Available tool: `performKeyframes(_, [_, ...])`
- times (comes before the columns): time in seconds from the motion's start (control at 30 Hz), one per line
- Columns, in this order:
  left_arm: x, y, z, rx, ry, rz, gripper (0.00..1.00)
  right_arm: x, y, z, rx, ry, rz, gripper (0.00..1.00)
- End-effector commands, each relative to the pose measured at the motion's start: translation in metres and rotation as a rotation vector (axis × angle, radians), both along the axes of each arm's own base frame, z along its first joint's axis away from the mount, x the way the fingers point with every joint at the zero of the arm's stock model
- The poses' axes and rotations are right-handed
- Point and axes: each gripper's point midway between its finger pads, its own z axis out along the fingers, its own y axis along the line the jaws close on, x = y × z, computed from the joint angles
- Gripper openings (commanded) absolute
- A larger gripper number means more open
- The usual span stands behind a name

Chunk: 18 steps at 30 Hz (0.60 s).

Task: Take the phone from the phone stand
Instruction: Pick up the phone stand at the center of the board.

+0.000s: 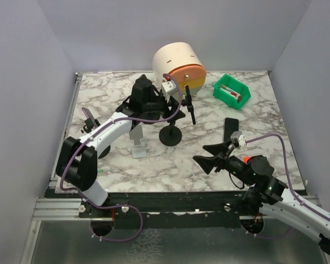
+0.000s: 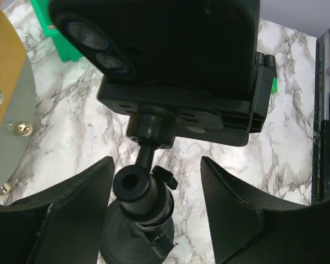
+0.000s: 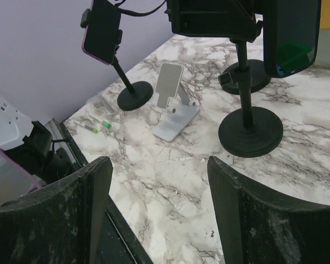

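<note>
overhead and wrist views sharing phone stand [image 1: 170,136]

marble table [image 1: 154,170] | phone stand [image 1: 170,136] | white stand [image 1: 138,144] | green bin [image 1: 231,91] | flat phone [image 1: 230,128]

Black phone [image 2: 170,38], black phone stand [image 1: 170,136], grey-veined white marble table [image 1: 154,165], green bin [image 1: 219,88]

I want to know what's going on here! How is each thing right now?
black stand: upright, holding a phone.
black phone: clamped in the black stand.
left claw: open, either side of the black stand's neck, not touching.
right claw: open, empty.
pink phone: clamped on a second stand.
white stand: unfolded, empty.
spare phone: lying flat.
</note>
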Motion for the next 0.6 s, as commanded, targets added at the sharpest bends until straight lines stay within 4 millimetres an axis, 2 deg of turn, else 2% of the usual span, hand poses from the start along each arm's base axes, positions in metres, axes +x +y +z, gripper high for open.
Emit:
performKeyframes(0.0, [-0.009,-0.014,-0.002,0.013,-0.009,-0.073,0.62,-0.003,0.0,0.0,-0.018,0.006,0.015,0.75])
performKeyframes(0.23, [-0.011,-0.014,0.004,0.007,-0.032,-0.089,0.33,-0.003,-0.007,0.009,-0.003,-0.006,-0.007,0.75])
performKeyframes(0.4, [-0.014,-0.011,0.004,0.008,-0.06,-0.09,0.19,0.0,-0.011,0.01,-0.005,0.013,-0.04,0.76])
performKeyframes(0.57, [-0.027,-0.006,0.019,-0.02,-0.119,-0.112,0.02,0.003,-0.02,0.024,-0.001,0.017,-0.081,0.77])
